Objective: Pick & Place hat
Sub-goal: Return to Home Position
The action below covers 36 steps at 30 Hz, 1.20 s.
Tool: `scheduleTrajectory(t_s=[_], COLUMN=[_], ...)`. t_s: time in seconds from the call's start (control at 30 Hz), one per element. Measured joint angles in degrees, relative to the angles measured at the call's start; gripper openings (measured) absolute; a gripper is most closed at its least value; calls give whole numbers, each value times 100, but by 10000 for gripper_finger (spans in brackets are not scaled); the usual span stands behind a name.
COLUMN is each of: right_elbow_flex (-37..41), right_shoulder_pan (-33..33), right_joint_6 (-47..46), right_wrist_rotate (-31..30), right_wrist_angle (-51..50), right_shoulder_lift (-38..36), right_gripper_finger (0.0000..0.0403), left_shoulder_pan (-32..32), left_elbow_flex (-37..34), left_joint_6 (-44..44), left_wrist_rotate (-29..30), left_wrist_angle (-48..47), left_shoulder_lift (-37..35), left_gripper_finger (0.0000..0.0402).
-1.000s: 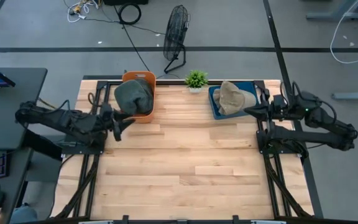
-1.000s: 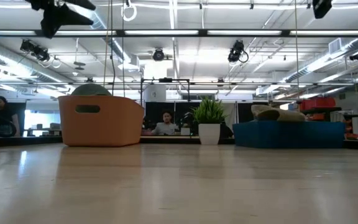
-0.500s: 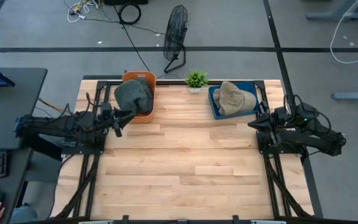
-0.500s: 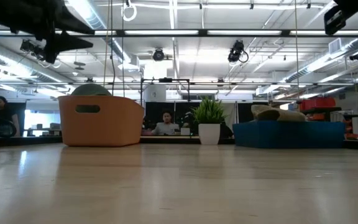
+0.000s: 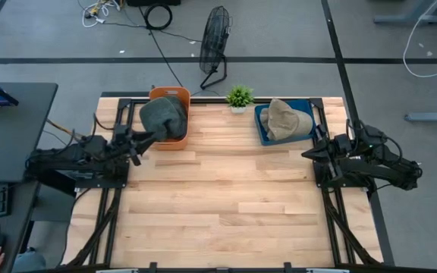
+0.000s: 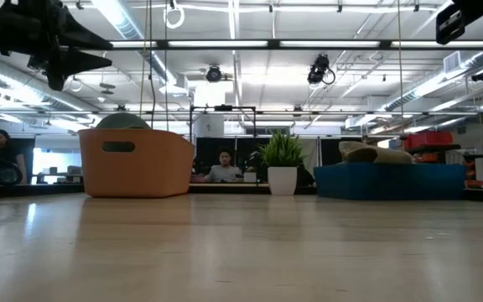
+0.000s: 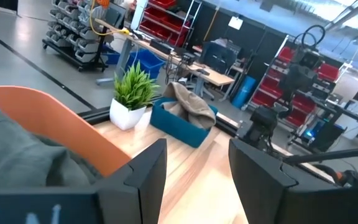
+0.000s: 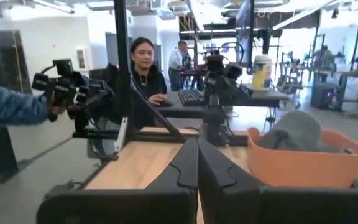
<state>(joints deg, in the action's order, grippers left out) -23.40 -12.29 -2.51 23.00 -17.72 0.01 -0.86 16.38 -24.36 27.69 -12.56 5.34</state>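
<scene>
A dark grey-green hat (image 5: 164, 116) sits in the orange basket (image 5: 152, 98) at the table's far left; its crown shows above the basket's rim (image 6: 122, 122). A tan hat (image 5: 283, 117) lies in the blue tray (image 5: 260, 135) at the far right. My left gripper (image 5: 144, 140) hovers open beside the basket's near left corner, pointing toward the table's right; its wrist view (image 7: 197, 180) shows the gap. My right gripper (image 5: 306, 153) hangs shut over the table's right edge, just near of the tray; its fingers meet (image 8: 197, 168).
A small potted plant (image 5: 239, 96) stands at the far edge between basket and tray. Bare wooden tabletop (image 5: 226, 205) stretches across the middle and near side. A fan (image 5: 215, 42) stands on the floor beyond. People (image 8: 143, 68) sit past the table's left side.
My left gripper has come down and drawn back toward the table's left edge, ending beside the basket. My right gripper has moved from beside the tray toward the near edge and come lower, then held still. Both hats have stayed in place.
</scene>
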Motion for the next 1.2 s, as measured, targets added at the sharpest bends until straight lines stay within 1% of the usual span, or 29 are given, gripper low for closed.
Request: scheduleTrajectory(t_s=[0.13,0.23,0.33,0.5,0.6,0.73,0.97,1.03,1.13,1.2], right_elbow_flex=[0,13,204,686,919,1166,1466,1475,1478,1478], right_shoulder_pan=[0,1,2,2,0,2,1,2,2,0], right_joint_6=[149,149,70,-312,-455,-457,-659,-752,-804,-771], right_wrist_rotate=[-3,-3,-2,-3,-4,-2,-3,-139,-565,-734], right_wrist_angle=[65,99,329,824,1193,1380,1825,1831,1821,1835], right_shoulder_lift=[0,0,-1,0,-2,-2,-2,-2,-2,-2], right_gripper_finger=[0,0,0,0,0,0,0,0,0,0], left_shoulder_pan=[39,43,43,43,43,43,43,43,43,43], left_elbow_flex=[0,0,0,0,0,0,1,2,2,2], left_joint_6=[-32,139,369,409,422,536,894,1040,1114,1138], left_wrist_rotate=[2,32,67,40,-114,-336,-492,-501,-501,-502], left_wrist_angle=[-282,-230,-181,-187,-165,-93,402,464,403,368], left_shoulder_lift=[-192,-271,-290,-288,-288,-286,-275,-275,-275,-275], left_gripper_finger=[176,176,176,176,176,176,176,176,176,176])
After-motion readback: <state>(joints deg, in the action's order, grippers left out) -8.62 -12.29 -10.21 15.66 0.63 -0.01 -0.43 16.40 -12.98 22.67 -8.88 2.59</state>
